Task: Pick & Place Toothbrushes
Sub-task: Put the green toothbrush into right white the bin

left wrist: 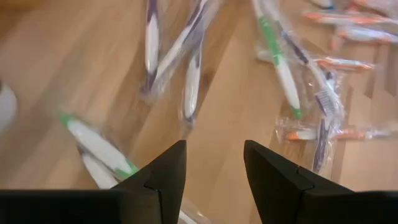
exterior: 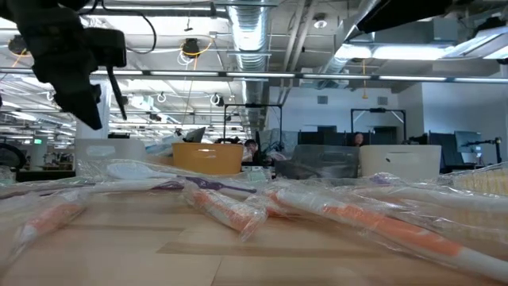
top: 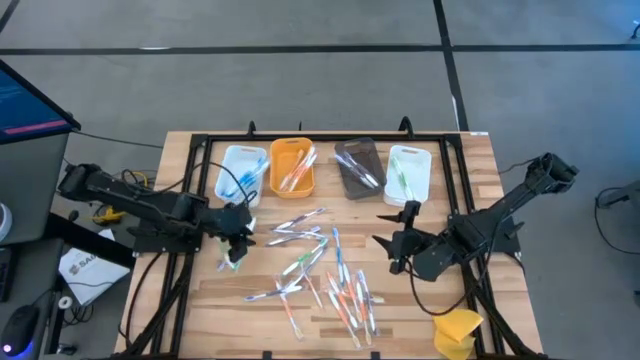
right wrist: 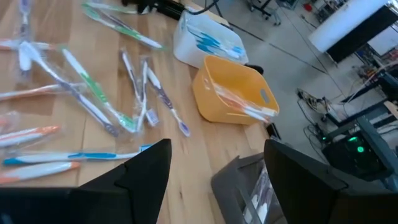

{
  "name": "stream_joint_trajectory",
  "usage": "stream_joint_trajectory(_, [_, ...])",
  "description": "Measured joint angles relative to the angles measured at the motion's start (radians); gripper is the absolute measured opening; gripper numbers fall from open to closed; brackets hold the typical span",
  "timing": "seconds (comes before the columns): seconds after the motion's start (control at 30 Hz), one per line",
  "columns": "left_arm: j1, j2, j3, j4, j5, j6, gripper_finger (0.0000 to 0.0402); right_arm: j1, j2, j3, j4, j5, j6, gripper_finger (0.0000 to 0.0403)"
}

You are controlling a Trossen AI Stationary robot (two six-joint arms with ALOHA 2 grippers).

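I am at the picking step. My left tool (top: 236, 250) hangs just over the pale wooden worktop (top: 470, 190) at the left edge of the scattered pile of thin plastic toothbrushes in clear wrappers (top: 320, 275). Its fingers stand apart with nothing between them; in the left wrist view bare wood shows in the gap, and a green-and-white wrapped toothbrush (left wrist: 99, 146) lies just beside the left finger, outside the grip. I judge that brush to be the one I am after.

My right tool (top: 400, 240) waits spread wide and empty on the right side of the pile, near the row of trays.

Four small rectangular trays sit along the far edge: a white tray with blue brushes (top: 240, 172), an orange tray (top: 291, 166), a dark brown tray (top: 358, 166) and a second white tray with green brushes (top: 408, 172). Each already holds a few, so sorting seems under way, with most brushes unsorted on the wood.

Next, I would shift the left tool sideways over the green handle, lower until the fingers straddle it, then close. The slippery wrapper may slide out.
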Motion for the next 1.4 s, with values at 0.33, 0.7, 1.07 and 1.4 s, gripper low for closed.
stream_joint_trajectory(0.33, [0.017, 0.078, 0.000, -0.006, -0.034, -0.106, 0.0147, -0.068, 0.000, 0.000, 0.015, -0.106, 0.045, 0.0253])
stream_joint_trajectory(0.7, [0.089, 0.262, 0.000, -0.010, -0.027, -0.353, 0.0127, -0.038, 0.060, 0.000, 0.023, -0.267, 0.124, 0.0253])
stream_joint_trajectory(1.07, [0.089, 0.279, 0.001, -0.032, -0.012, -0.356, 0.0099, -0.063, 0.183, 0.000, 0.075, -0.267, 0.079, 0.0253])
stream_joint_trajectory(1.4, [0.089, 0.278, 0.001, -0.042, 0.043, -0.382, 0.0092, -0.069, 0.252, 0.000, 0.098, -0.267, 0.079, 0.0253])
